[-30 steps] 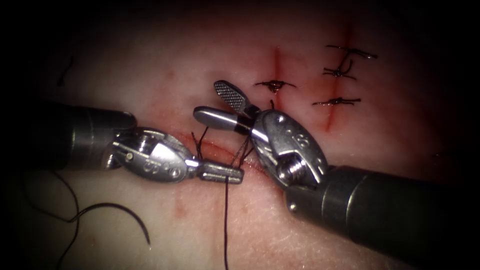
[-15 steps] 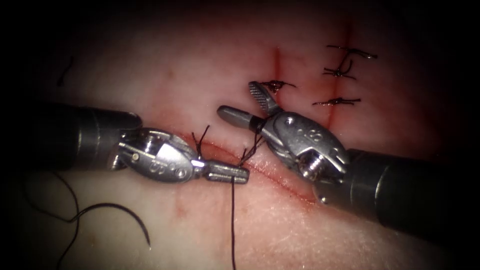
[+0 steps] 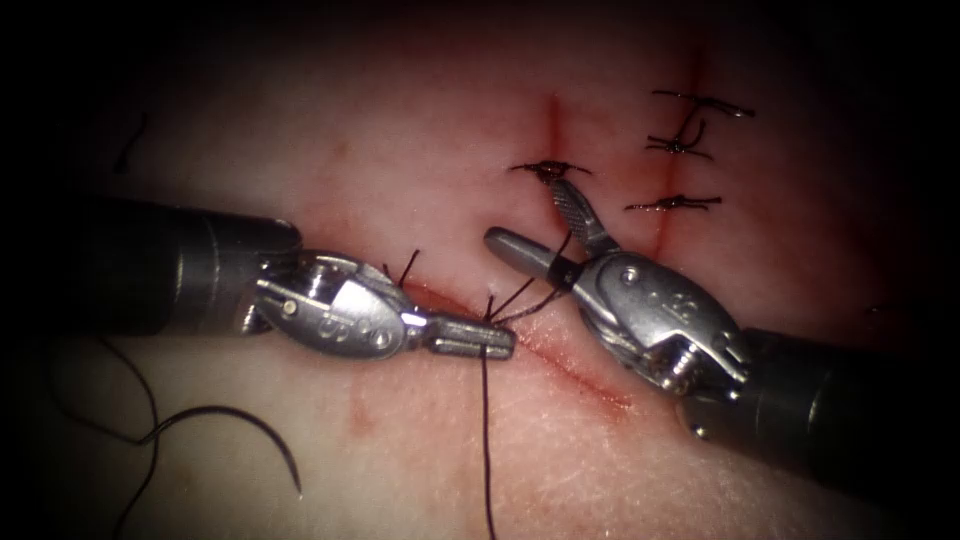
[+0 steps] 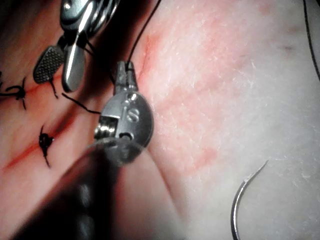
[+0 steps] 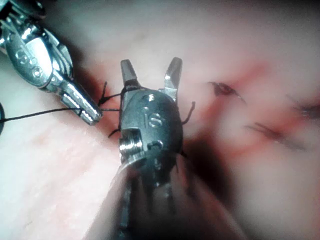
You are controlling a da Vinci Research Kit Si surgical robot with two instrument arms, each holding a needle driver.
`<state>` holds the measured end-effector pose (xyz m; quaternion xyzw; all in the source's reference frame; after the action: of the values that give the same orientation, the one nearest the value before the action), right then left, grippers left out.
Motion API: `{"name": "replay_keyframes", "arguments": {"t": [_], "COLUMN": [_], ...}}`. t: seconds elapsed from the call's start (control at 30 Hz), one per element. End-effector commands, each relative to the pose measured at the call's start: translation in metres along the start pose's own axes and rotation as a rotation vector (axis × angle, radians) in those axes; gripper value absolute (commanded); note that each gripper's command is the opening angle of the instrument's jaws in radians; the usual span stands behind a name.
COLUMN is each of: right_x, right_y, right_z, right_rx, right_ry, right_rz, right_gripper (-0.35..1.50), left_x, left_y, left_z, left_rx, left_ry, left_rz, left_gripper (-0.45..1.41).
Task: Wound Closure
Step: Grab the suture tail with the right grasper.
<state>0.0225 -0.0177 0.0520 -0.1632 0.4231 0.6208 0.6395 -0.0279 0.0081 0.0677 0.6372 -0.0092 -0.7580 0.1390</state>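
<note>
Knot-tying at the red cut (image 3: 560,360) in the pale tissue (image 3: 400,150): your left tool (image 3: 475,338), jaws closed, grips the dark thread (image 3: 488,430); your right tool (image 3: 545,225), jaws spread, carries thread loops around it. The curved steel needle (image 3: 250,425) lies free left of the cut. Next calls for steady opposing tension.

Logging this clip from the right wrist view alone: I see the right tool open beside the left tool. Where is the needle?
Observer: The needle lies on the tissue, left of the cut in the endoscope view. Neither tool holds it.
Operator: Where does the thread from the left tool go?
Observer: The left tool is shut on the thread, which runs straight down the endoscope view from its tip.
</note>
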Motion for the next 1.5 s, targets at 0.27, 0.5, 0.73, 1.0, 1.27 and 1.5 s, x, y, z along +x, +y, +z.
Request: {"name": "replay_keyframes", "arguments": {"t": [0.27, 0.5, 0.73, 1.0, 1.27, 1.5], "right_x": [0.0, -0.0008, -0.0029, -0.0057, -0.0089, -0.0094], "right_y": [0.0008, 0.0009, 0.0017, 0.0033, 0.0025, 0.0022], "right_z": [0.0004, -0.0007, 0.0007, 0.0031, 0.0038, 0.0027], "right_rx": [-0.033, -0.095, -0.145, -0.149, -0.162, -0.191], "right_ry": [0.12, 0.145, 0.045, -0.009, -0.096, -0.122], "right_rz": [-0.061, -0.089, 0.032, 0.117, 0.157, 0.168], "right_gripper": [1.13, 1.28, 1.23, 1.23, 1.15, 1.1], "left_x": [-0.0005, -0.0005, -0.0005, -0.0005, -0.0004, -0.0004], "left_y": [0.0003, 0.0002, 0.0004, 0.0006, 0.0009, 0.001], "left_z": [0.0009, 0.0013, 0.0014, 0.0017, 0.0019, 0.0016], "left_rx": [-0.006, -0.007, -0.016, -0.027, -0.035, -0.04], "left_ry": [-0.001, -0.001, -0.004, -0.006, -0.008, -0.006], "left_rz": [0.001, 0.002, 0.003, 0.001, -0.002, -0.002], "left_gripper": [-0.45, -0.45, -0.45, -0.45, -0.45, -0.45]}}
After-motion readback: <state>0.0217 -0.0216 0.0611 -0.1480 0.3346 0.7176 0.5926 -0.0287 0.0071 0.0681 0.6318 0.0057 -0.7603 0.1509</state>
